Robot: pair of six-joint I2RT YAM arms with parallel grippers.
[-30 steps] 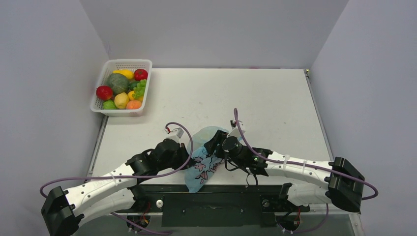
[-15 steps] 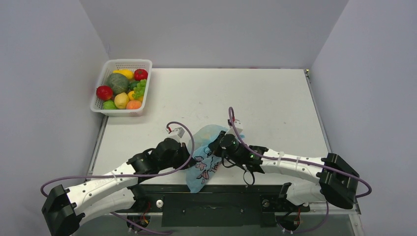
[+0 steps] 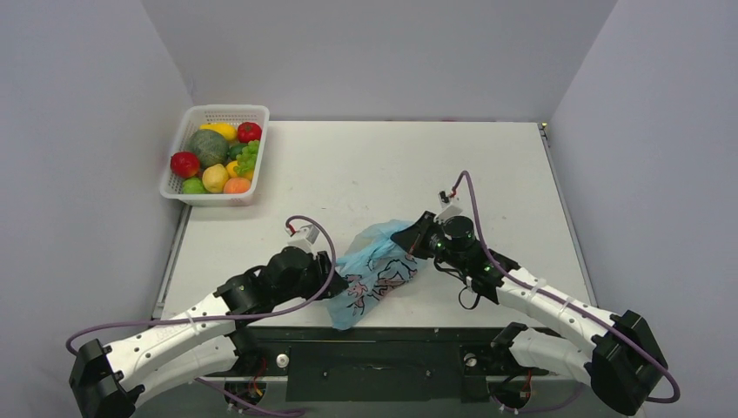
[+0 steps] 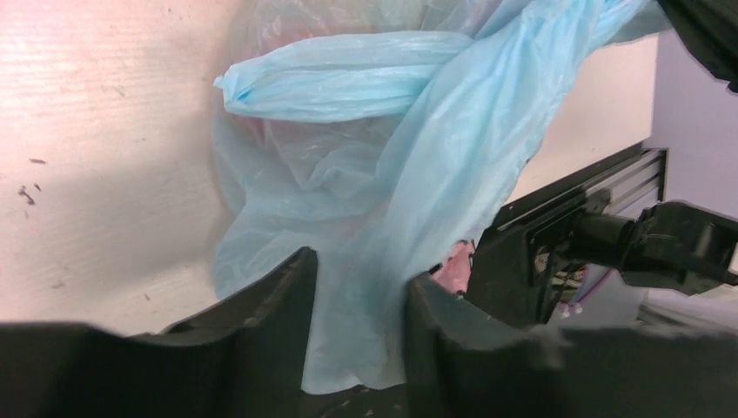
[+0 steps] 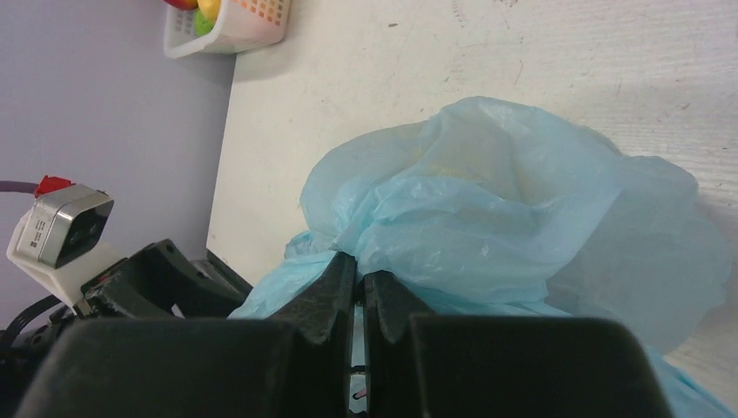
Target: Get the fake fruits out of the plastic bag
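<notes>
The plastic bag, light blue with pink figures, lies crumpled near the table's front edge between both arms. My right gripper is shut on a bunched fold of the plastic bag, as the right wrist view shows at the right gripper. My left gripper stands open, with loose film of the plastic bag hanging between its fingers; from above the left gripper sits at the bag's left edge. The fake fruits inside the bag are hidden by the film.
A white lattice basket full of coloured toy fruit stands at the table's far left corner. The table's front edge and a black rail run just below the bag. Grey walls close in on three sides.
The right gripper has shut on the bag and drawn its top to the right and away. The left gripper has opened, letting go of the bag. The bag is now stretched out wider.
</notes>
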